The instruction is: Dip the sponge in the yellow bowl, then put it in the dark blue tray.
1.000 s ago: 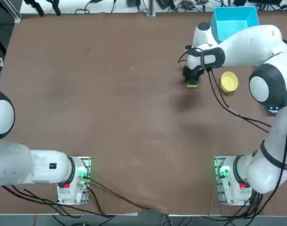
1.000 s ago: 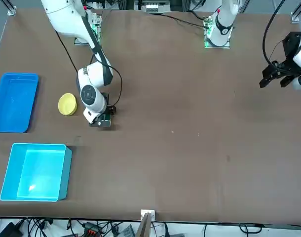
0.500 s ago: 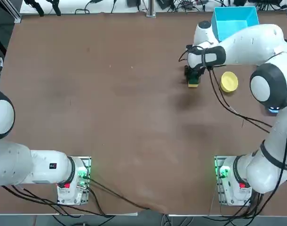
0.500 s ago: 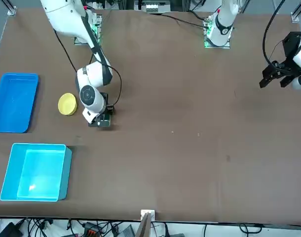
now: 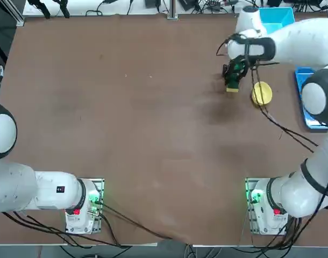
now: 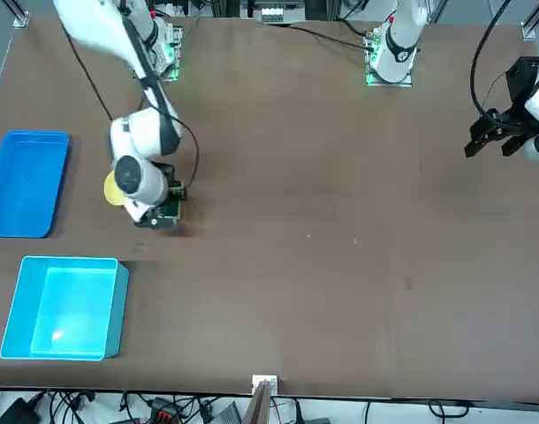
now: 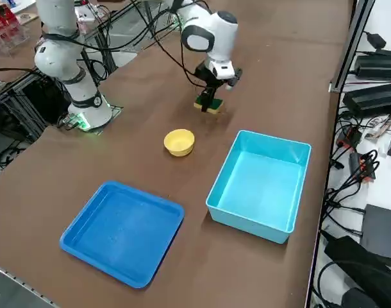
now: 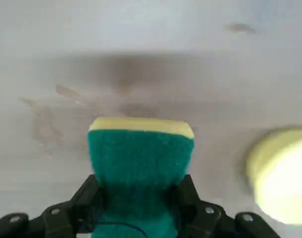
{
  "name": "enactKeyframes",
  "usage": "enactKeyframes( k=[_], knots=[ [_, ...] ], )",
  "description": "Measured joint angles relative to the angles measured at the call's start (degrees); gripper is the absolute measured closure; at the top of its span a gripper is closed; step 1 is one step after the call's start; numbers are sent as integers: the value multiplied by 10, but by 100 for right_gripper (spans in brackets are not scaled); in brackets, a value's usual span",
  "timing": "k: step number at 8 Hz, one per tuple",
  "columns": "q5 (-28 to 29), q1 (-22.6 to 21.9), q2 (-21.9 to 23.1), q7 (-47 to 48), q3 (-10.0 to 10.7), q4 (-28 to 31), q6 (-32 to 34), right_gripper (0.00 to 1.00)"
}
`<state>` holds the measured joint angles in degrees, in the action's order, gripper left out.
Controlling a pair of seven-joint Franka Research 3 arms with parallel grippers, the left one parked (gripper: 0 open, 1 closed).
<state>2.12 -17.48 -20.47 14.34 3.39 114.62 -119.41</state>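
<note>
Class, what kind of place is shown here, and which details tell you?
Likely a robotics lab: the right gripper holds a sponge over a brown table, with cables and power units alongside.

One sponge (image 7: 209,106), one yellow bowl (image 7: 179,142), one dark blue tray (image 7: 122,231), one light cyan box (image 7: 260,185).

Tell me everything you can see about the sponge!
The sponge is a small block, green scrubby layer on one side and soft yellow layer on the other. The right gripper pinches its green part between two black fingers, with the yellow edge pointing away from the gripper. It is close beside the yellow bowl, not in it. It does not touch the brown table.
</note>
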Motion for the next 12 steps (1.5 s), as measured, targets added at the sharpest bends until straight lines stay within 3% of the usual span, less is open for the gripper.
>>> enactKeyframes(
  k=[3,6,12],
  knots=[
    [0,90,56,-76,4,6,101,29],
    [7,170,38,-142,5,20,117,29],
    [37,204,-25,-179,4,20,115,31]
  ],
)
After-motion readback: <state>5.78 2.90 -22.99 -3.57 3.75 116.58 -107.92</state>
